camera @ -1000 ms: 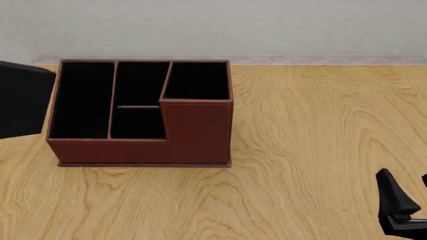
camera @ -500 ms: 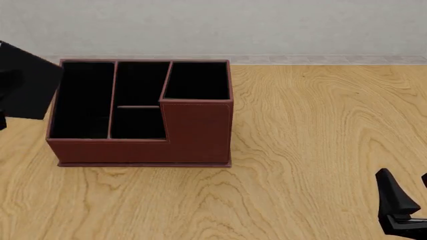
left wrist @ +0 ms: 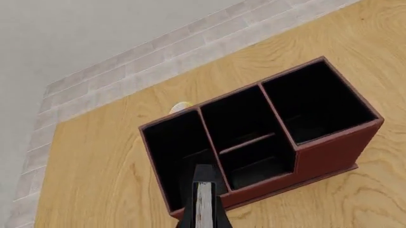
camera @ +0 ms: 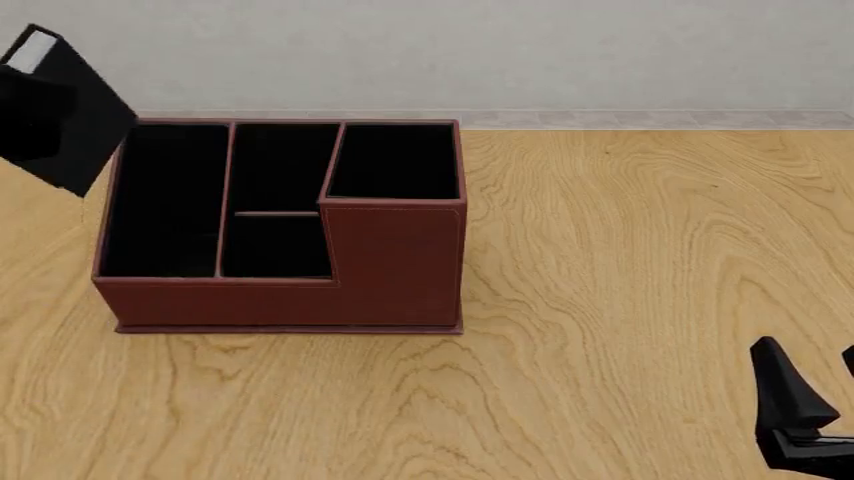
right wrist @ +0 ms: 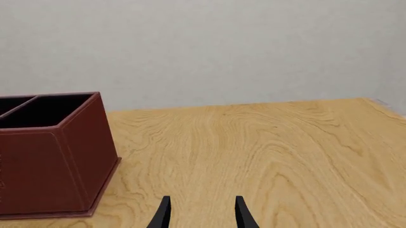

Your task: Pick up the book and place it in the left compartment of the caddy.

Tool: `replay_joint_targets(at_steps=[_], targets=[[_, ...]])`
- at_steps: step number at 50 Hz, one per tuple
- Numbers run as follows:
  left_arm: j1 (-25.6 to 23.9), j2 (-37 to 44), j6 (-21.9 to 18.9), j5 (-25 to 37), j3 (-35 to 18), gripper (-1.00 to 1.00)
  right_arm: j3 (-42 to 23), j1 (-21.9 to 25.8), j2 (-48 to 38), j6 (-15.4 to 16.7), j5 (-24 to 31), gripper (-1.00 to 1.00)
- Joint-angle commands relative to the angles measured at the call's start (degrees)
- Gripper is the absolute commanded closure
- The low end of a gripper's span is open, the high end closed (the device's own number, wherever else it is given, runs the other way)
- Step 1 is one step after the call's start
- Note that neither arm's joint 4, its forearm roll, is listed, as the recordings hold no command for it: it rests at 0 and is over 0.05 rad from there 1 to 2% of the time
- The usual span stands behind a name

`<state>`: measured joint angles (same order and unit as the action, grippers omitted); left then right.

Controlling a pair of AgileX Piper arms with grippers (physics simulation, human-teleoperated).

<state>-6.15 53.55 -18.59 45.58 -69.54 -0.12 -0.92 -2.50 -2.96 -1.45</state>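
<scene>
The thin black book (camera: 64, 112) hangs tilted in the air just left of the caddy's (camera: 287, 298) far left corner, its white page edge (camera: 32, 51) uppermost. In the left wrist view my left gripper (left wrist: 204, 217) is shut on the book (left wrist: 203, 197), edge-on above the near end of the left compartment (left wrist: 179, 151). That long black-lined compartment (camera: 166, 200) holds nothing. One of the left gripper's fingers shows dark against the book in the front view. My right gripper (camera: 809, 354) stands open at the near right, far from the caddy (right wrist: 54, 156).
The reddish-brown caddy (left wrist: 330, 153) has two short middle sections (camera: 278, 212) and a taller square section (camera: 395, 162). A small pale object (left wrist: 180, 107) peeks out behind the caddy. A wall runs along the table's far edge. Bare wood lies right of the caddy.
The book has risen and swung over, its white edge now showing at the top, and has shifted slightly toward the caddy's far left corner. The right arm has not moved.
</scene>
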Motion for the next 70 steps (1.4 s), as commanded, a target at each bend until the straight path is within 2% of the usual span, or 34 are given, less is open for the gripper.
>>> replay_joint_targets(at_steps=[1, 4, 7, 9, 10, 15, 16, 20, 23, 32, 33, 35, 36, 38, 39, 52, 70], targets=[[0.53, 8.09, -0.67, 6.42, -10.36, 1.00, 0.00, -0.01, -0.26, 0.12, -0.18, -1.00], [1.00, 9.32, -3.63, 6.50, -10.44, 1.00, -0.02, 0.06, -0.33, 0.12, -0.19, -1.00], [2.08, 11.36, -4.87, 6.58, -11.13, 1.00, 0.05, 0.19, -0.57, 0.23, -0.43, -1.00], [2.66, 12.50, -4.20, 6.90, -13.20, 1.00, -0.05, 0.17, -0.84, 0.21, -0.63, -1.00], [1.36, 13.61, -2.68, 8.33, -14.69, 1.00, -0.01, 0.11, -0.59, 0.19, -0.45, -1.00], [2.27, 15.09, -3.06, 8.55, -16.33, 1.00, 0.04, -0.01, -0.19, 0.18, -0.10, -1.00], [1.22, 16.09, -1.93, 9.60, -17.29, 1.00, -0.04, 0.01, -0.32, 0.21, -0.13, -1.00], [2.12, 17.55, -2.32, 10.10, -18.96, 1.00, -0.02, 0.06, -0.24, 0.35, -0.10, -1.00], [2.28, 18.61, -1.03, 10.60, -19.79, 1.00, -0.02, 0.04, -0.11, 0.39, 0.01, -1.00], [2.16, 20.35, 0.44, 9.14, -18.33, 1.00, -0.04, -0.05, -0.03, 0.52, 0.14, -1.00], [0.59, 20.53, 0.58, 9.63, -17.71, 1.00, 0.00, -0.06, -0.08, 0.51, 0.07, -1.00], [2.72, 20.89, -0.64, 8.37, -17.36, 1.00, 0.03, -0.08, -0.11, 0.49, 0.02, -1.00], [1.98, 21.20, 0.59, 8.73, -17.50, 1.00, 0.03, -0.08, -0.14, 0.49, -0.02, -1.00], [2.67, 21.50, -0.07, 7.97, -16.81, 1.00, 0.00, -0.09, -0.31, 0.46, -0.16, -1.00], [2.32, 21.78, 1.00, 8.09, -17.04, 1.00, 0.02, -0.09, -0.32, 0.46, -0.20, -1.00], [3.91, 23.58, 0.26, 4.24, -13.31, 1.00, -0.03, -0.30, -0.51, 0.22, -0.40, -1.00], [4.97, 26.34, 2.12, 0.25, -10.94, 1.00, -0.01, -0.63, -0.57, 0.10, -0.48, -1.00]])
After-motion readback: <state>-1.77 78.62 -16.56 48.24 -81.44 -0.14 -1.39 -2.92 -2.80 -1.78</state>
